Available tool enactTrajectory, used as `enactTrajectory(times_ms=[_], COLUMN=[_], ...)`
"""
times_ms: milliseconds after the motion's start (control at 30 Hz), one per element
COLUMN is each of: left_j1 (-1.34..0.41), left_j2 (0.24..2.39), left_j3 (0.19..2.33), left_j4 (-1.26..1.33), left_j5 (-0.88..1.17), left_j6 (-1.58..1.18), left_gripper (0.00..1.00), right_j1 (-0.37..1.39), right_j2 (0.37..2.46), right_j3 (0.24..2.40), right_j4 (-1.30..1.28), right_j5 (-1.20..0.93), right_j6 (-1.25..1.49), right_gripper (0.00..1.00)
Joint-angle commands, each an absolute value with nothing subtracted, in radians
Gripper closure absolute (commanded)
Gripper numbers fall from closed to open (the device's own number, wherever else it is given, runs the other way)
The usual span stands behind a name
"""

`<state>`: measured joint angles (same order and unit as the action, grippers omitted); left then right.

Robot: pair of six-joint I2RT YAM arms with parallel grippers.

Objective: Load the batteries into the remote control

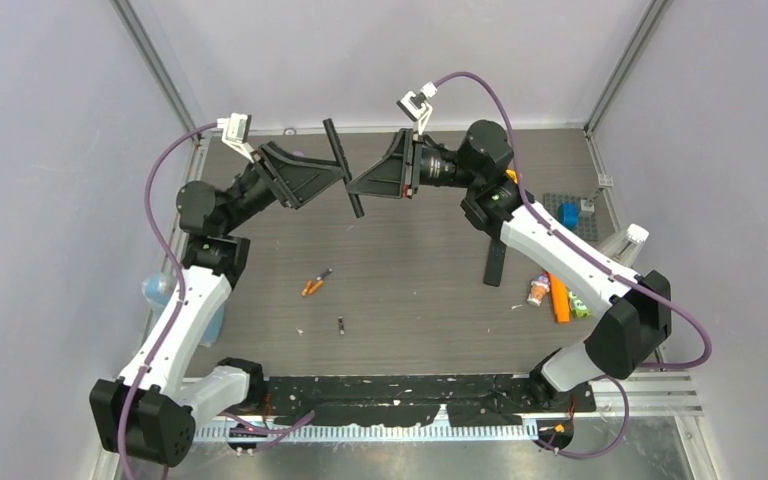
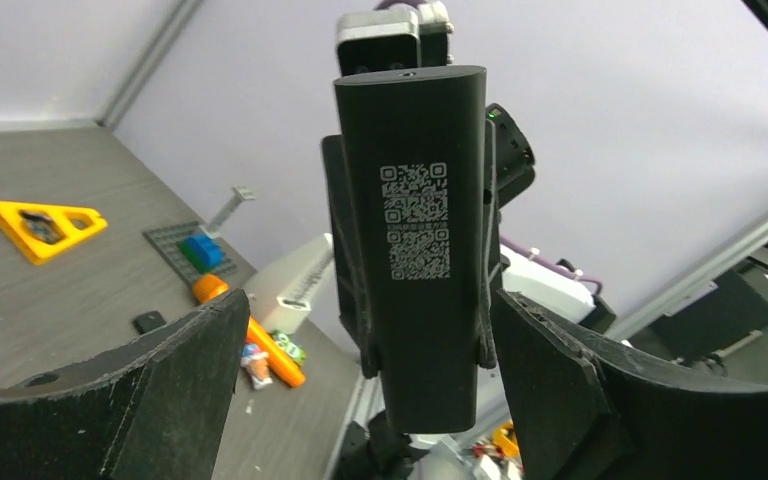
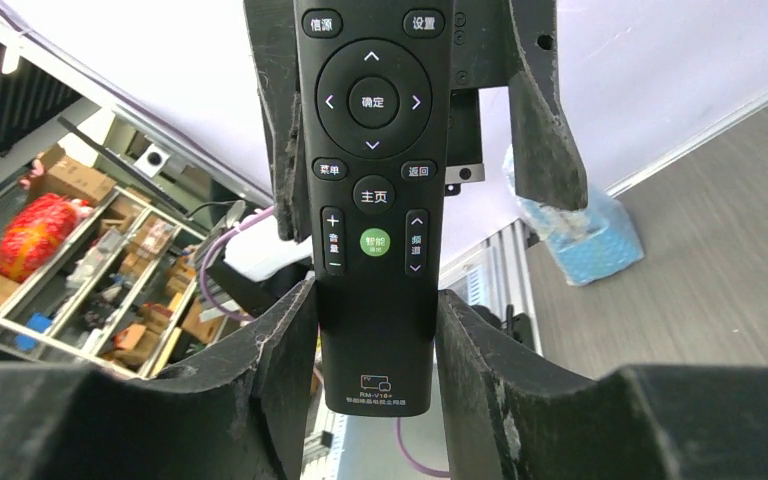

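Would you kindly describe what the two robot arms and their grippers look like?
The left arm and right arm have white shells with black joints and bases. A purple cable runs along each to a white wrist bracket. The left gripper and right gripper are black wedges with two matte, rough-edged black fingers.

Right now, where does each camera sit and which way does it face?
Top external: above and behind the arm bases, looking down on the table; left arm and right arm show.
Left wrist: on the left arm, facing the remote's QR-code back; left hand open.
Right wrist: on the right arm, facing its buttons; right hand shut on it.
Shared: both wrist views show the remote from opposite faces.
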<state>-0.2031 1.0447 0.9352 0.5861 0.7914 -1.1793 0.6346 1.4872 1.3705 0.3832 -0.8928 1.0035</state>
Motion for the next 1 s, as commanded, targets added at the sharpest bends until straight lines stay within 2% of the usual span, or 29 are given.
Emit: enactTrajectory(times_ms=[0,167,333,533,767,833,867,900,933,967], left_j1=[-0.245,-0.261,-0.261,-0.262,-0.262,-0.262,-0.263,-0.263,-0.263,-0.263], left_j2=[1.053,1.045,1.037,1.032,1.037,1.039,1.037,1.035,1.031,1.023], left_j3=[0.985,0.957,0.953,0.952,0.951,0.955,0.958,0.966,0.973,0.978], left_j4=[0.706,0.699,0.579,0.517,0.472,0.453,0.426,0.399,0.374,0.346], left_j5=[0.824,0.785,0.729,0.709,0.708,0.703,0.694,0.684,0.671,0.654], left_j6=[-1.231,-1.218,-1.185,-1.174,-1.172,-1.172,-1.173,-1.173,-1.175,-1.180], left_gripper=[0.09,0.09,0.22,0.33,0.75,0.95,1.00,1.00,1.00,1.00], right_j1=[0.643,0.643,0.644,0.646,0.646,0.646,0.646,0.646,0.646,0.647], right_j2=[1.499,1.505,1.502,1.497,1.517,1.512,1.505,1.486,1.472,1.442], right_j3=[1.405,1.402,1.406,1.460,1.483,1.481,1.478,1.467,1.463,1.459], right_j4=[0.415,0.357,0.318,0.106,0.059,0.043,0.029,0.017,-0.031,-0.057], right_j5=[-0.951,-0.935,-0.949,-0.938,-0.938,-0.932,-0.924,-0.887,-0.864,-0.802], right_j6=[1.054,1.020,0.980,0.839,0.844,0.825,0.809,0.759,0.730,0.657], right_gripper=[0.71,0.71,0.71,0.71,0.70,0.66,0.60,0.56,0.45,0.40])
